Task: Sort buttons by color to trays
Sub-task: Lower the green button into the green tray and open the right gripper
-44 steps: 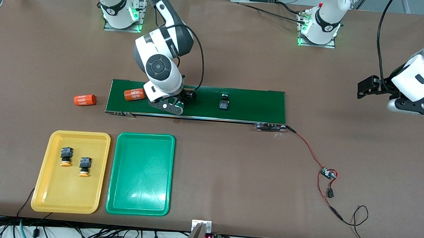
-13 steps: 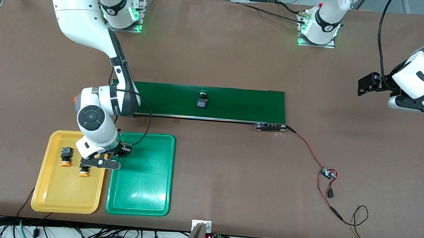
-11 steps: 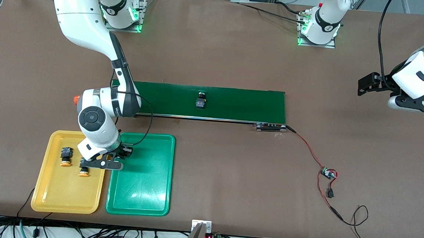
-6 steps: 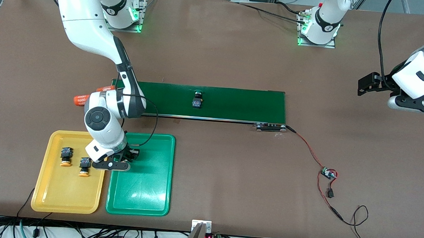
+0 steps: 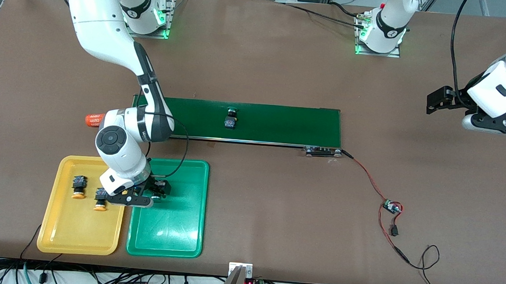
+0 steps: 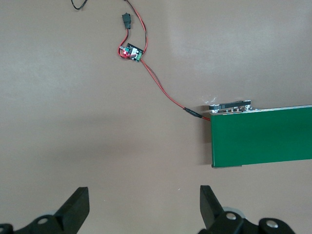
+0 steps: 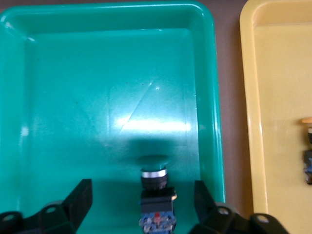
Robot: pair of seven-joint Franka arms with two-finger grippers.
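My right gripper [image 5: 152, 194] is low over the green tray [image 5: 172, 233], at the end nearer the conveyor, and it is open. A green button [image 7: 156, 195] lies on the tray [image 7: 97, 97] between the fingers [image 7: 80, 197], touching neither. It shows in the front view [image 5: 158, 193] too. A second green button [image 5: 230, 118] rides on the conveyor belt [image 5: 280, 124]. Two orange-yellow buttons [image 5: 78, 186] [image 5: 99, 198] lie in the yellow tray [image 5: 76, 236] beside it. My left gripper [image 5: 437, 103] waits open over bare table at the left arm's end, empty in its wrist view [image 6: 144, 209].
An orange "4680" cylinder [image 5: 92, 119] lies on the table by the belt's end toward the right arm. A red-black wire with a small board [image 5: 391, 207] runs from the belt's other end [image 6: 258, 141]. Cables hang along the table's near edge.
My right gripper came from the belt to over the green tray, lowered and opened. The button on the belt drifted toward the right arm's end.
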